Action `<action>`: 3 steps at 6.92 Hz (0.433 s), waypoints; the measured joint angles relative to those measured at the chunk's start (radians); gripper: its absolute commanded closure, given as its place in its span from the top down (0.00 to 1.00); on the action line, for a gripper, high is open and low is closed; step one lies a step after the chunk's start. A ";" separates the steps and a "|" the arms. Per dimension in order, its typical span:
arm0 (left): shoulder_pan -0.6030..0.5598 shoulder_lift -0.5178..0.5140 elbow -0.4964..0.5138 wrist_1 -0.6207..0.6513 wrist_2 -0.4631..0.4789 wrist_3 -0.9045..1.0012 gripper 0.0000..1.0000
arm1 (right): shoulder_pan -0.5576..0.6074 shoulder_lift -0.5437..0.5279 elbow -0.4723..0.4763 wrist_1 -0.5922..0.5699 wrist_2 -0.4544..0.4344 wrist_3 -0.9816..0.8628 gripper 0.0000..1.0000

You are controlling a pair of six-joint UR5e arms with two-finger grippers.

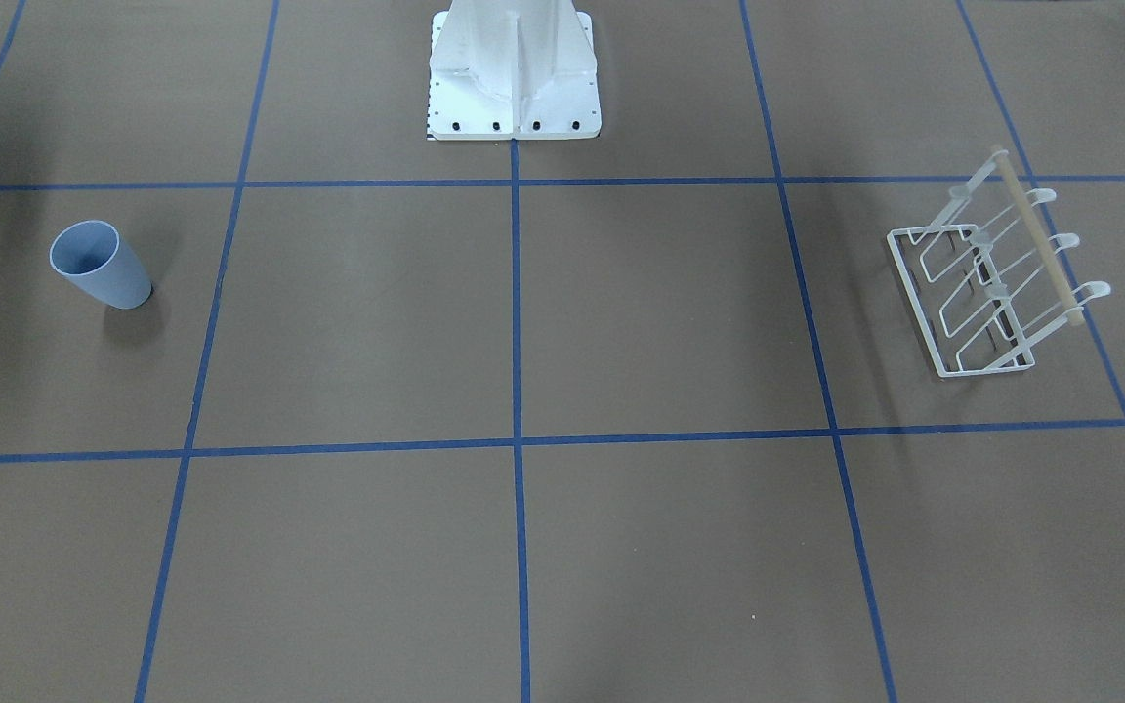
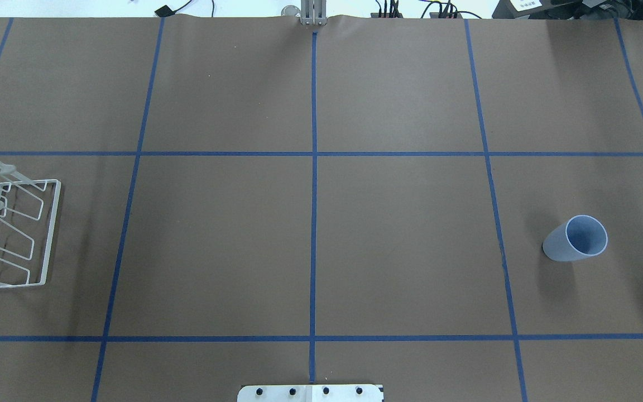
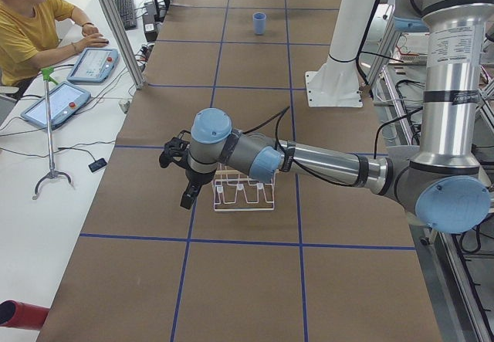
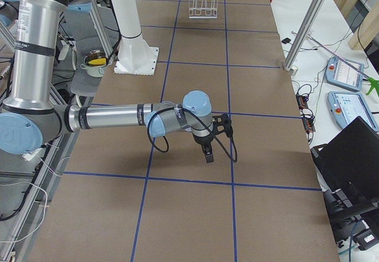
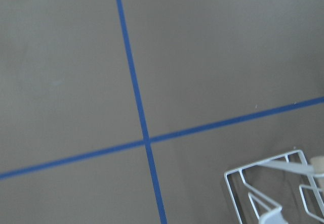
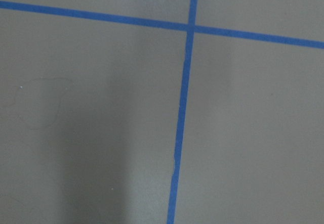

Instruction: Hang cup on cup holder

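The light-blue cup (image 1: 99,266) stands upright, rim up, on the brown table at the robot's right end; it also shows in the overhead view (image 2: 575,239) and far off in the left side view (image 3: 259,23). The white wire cup holder (image 1: 987,283) with its wooden rod stands at the robot's left end (image 2: 9,234) (image 4: 204,5), and its corner shows in the left wrist view (image 5: 273,188). My left gripper (image 3: 187,195) hangs just beside the holder (image 3: 243,191). My right gripper (image 4: 207,154) points down over bare table. Both show only in side views; I cannot tell open or shut.
The white robot pedestal (image 1: 514,88) is bolted at the table's middle back edge (image 2: 310,393). Blue tape lines grid the table. An operator (image 3: 31,25) sits beside the table with tablets (image 3: 58,103). A laptop (image 4: 355,155) sits off the table's side.
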 measured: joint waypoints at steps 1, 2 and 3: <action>0.000 0.008 0.001 -0.074 0.004 0.000 0.99 | 0.000 0.028 -0.004 0.033 0.021 0.005 1.00; 0.001 0.013 0.005 -0.121 0.005 -0.012 0.99 | -0.002 0.042 -0.001 0.056 0.033 0.016 1.00; 0.002 0.012 0.002 -0.151 0.006 -0.038 0.99 | -0.009 0.056 0.005 0.091 0.051 0.042 1.00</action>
